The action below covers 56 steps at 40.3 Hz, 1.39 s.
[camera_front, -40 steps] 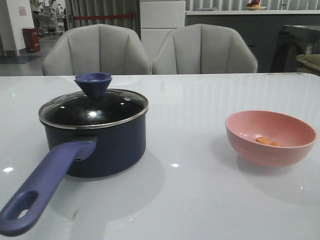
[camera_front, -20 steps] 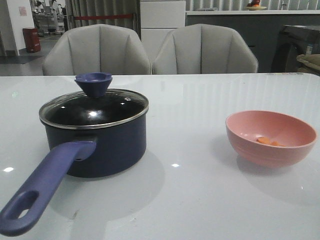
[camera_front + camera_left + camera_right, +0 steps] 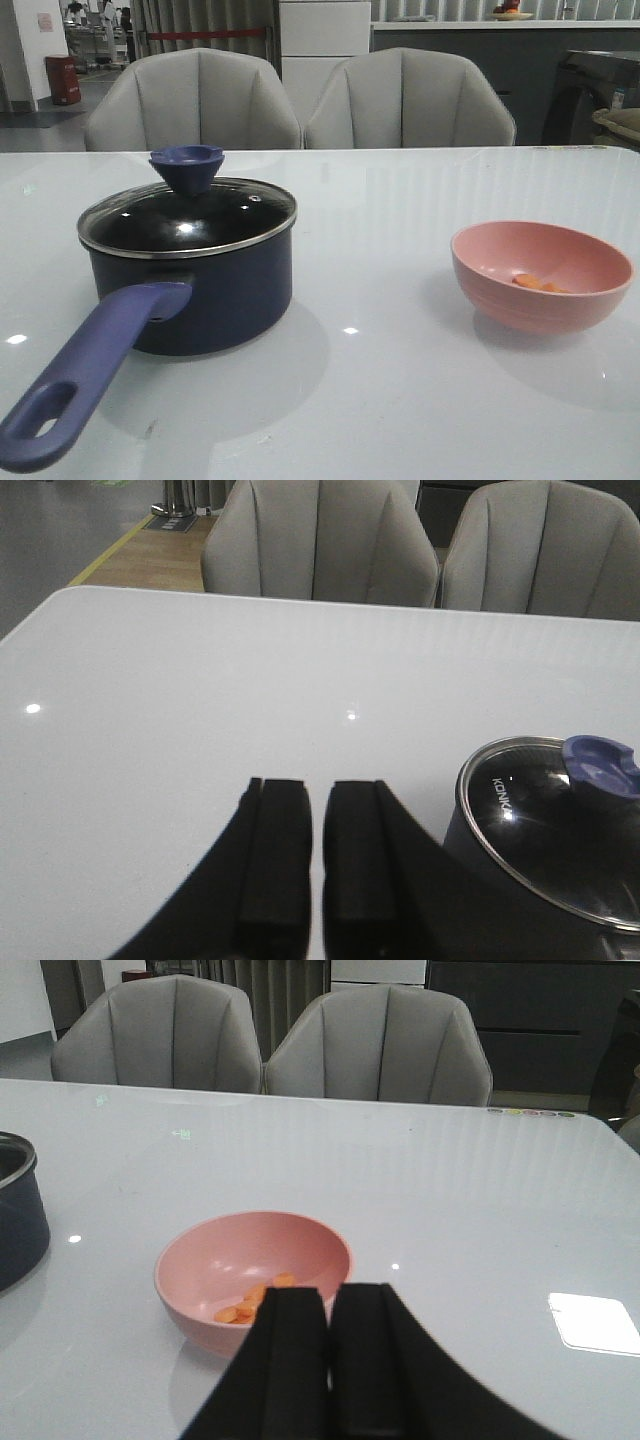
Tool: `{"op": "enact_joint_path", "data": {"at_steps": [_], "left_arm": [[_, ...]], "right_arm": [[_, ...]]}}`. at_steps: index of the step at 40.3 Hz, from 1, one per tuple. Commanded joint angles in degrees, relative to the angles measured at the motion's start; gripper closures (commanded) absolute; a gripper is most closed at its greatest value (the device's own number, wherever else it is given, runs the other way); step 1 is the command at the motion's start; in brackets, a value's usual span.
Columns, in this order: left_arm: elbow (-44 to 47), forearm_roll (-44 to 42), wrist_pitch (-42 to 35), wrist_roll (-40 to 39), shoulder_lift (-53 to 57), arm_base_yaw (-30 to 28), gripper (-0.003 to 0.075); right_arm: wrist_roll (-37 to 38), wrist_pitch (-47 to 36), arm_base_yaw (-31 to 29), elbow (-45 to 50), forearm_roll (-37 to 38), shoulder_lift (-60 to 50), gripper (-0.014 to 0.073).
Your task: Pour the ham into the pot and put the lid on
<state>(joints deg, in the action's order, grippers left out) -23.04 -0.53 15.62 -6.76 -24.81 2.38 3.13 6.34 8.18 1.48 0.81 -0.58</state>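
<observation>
The navy pot [image 3: 210, 300] stands at the table's left, its purple-blue handle [image 3: 85, 375] pointing toward the front edge. The glass lid [image 3: 187, 218] with its blue knob [image 3: 186, 167] rests on the pot. Orange ham slices [image 3: 537, 284] lie in a pink bowl [image 3: 541, 275] at the right. In the left wrist view the left gripper [image 3: 320, 790] is shut and empty, with the pot [image 3: 480, 850] and lid [image 3: 560, 820] beside it. In the right wrist view the right gripper [image 3: 331, 1295] is shut just in front of the bowl [image 3: 253, 1270], the ham [image 3: 250, 1305] visible inside. Neither gripper appears in the front view.
Two grey chairs [image 3: 300, 100] stand behind the white glossy table [image 3: 380, 380]. Open tabletop lies between the pot and the bowl.
</observation>
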Motion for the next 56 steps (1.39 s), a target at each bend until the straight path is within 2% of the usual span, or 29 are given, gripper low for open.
{"op": "enact_joint_path", "data": {"at_steps": [1,20,24,33,36,47,53,56], "left_arm": [[-2.1,0.5,-3.8,-0.4,-1.0,0.0,0.0577],[-2.1,0.5,-4.1,-0.4,-1.1,0.0,0.0557],[-2.1,0.5,-4.2,-0.4,-1.1,0.0,0.049],[-2.1,0.5,-4.2,-0.4,-1.1,0.0,0.02],[-2.1,0.5,-4.3,-0.4,-1.1,0.0,0.0151],[-2.1,2.2,-4.8,-0.4,-1.1,0.0,0.0201],[-3.9,3.5,-2.0,-0.4,-1.4,0.0,0.019],[-6.3,3.4,1.3,-0.2,-2.0,0.0,0.0158]], "right_arm": [[-0.2,-4.3,-0.4,0.6,0.6,-1.1,0.0442],[-0.2,-4.3,-0.4,0.6,0.6,-1.1,0.0442],[-0.2,-4.3,-0.4,0.6,0.6,-1.1,0.0442],[-0.2,-4.3,-0.4,0.6,0.6,-1.1,0.0442],[-0.2,-4.3,-0.4,0.6,0.6,-1.1,0.0442],[-0.2,-4.3,-0.4,0.6,0.6,-1.1,0.0442],[-0.2,-4.3,-0.4,0.6,0.6,-1.1,0.0442],[-0.2,-4.3,-0.4,0.6,0.6,-1.1,0.0442]]}}
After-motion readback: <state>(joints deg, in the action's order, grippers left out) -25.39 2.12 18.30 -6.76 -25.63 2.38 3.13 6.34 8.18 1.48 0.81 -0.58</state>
